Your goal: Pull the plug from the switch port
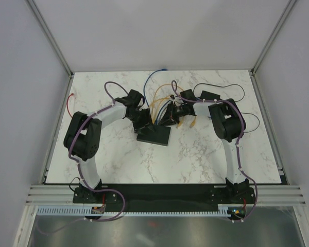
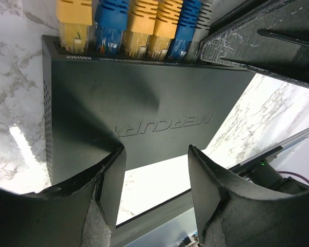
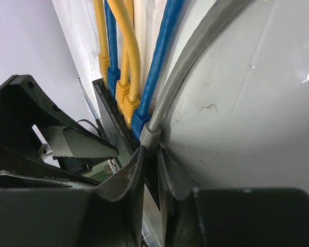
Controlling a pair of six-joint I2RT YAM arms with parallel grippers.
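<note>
The switch (image 1: 155,136) is a flat black box lying mid-table. In the left wrist view the switch (image 2: 144,103) has a row of plugs along its far edge: yellow, blue, two yellow, blue, then a grey plug (image 2: 202,20) at the end. My left gripper (image 2: 157,152) is open over the switch's back left part, its left finger (image 2: 110,180) overlapping the box. It shows in the top view (image 1: 140,122) at the switch's far left. My right gripper (image 3: 152,150) is closed narrowly with its tips on the grey plug (image 3: 150,138) at the end port. It also shows in the top view (image 1: 167,117).
Yellow, blue and grey cables (image 1: 159,95) run from the switch toward the back of the table. A small black adapter block (image 1: 210,95) with a thin black cord lies at the back right. A loose yellow-ended cable (image 1: 193,122) lies right of the switch.
</note>
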